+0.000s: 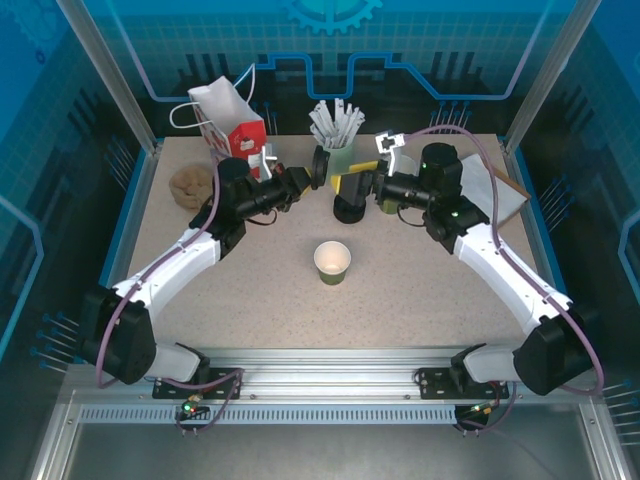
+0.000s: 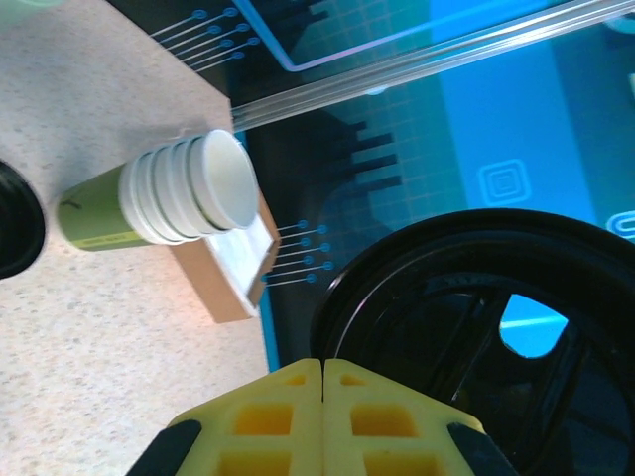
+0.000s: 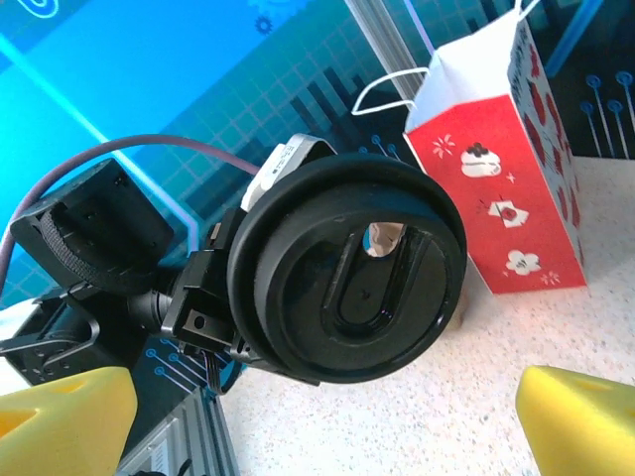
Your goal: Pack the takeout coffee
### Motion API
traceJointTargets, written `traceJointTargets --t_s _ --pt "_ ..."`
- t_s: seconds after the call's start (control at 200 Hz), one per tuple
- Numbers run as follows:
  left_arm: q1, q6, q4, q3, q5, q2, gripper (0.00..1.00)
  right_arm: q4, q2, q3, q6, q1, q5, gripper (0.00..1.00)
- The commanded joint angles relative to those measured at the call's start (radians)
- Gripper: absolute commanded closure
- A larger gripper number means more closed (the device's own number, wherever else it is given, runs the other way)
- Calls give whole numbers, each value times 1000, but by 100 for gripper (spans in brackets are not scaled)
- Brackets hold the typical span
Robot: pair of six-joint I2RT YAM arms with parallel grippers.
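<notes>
Left pincer: my yellow fingers are pressed together with no gap at the seam, clamped on the rim of the black lid. The lid stands on edge just ahead of the fingertips. In the overhead view this pincer is raised above the table, pointing toward the other one.

Right pincer: spread wide, holding nothing. One yellow fingertip sits at each lower corner of its wrist view. The lid is straight ahead of it, broad face toward it, apart from both fingertips. From overhead, this pincer hangs well above a stack of black lids.

Green cup: upright on the table, white inside, mouth uncovered. It lies between my two pincers and on the arm-base side of them, clear of both.

Other items:
- A red-and-white paper bag stands beyond the held lid, on the far side of the left pincer.
- A stack of green-and-white cups lies beyond the left pincer's fingertips, apart from a brown cardboard piece. I cannot tell whether the stack is upright.
</notes>
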Motion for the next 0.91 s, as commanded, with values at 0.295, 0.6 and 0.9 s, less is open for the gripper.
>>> traceJointTargets --t_s 0.295,0.6,0.9 --pt "-26 -97 112 -6 59 -18 94 191 117 69 100 37 -71 0" --pt "-34 -106 139 -9 64 -4 94 197 112 70 108 37 -51 5" --pt "-34 -112 155 -14 68 3 94 176 107 82 97 39 -52 19"
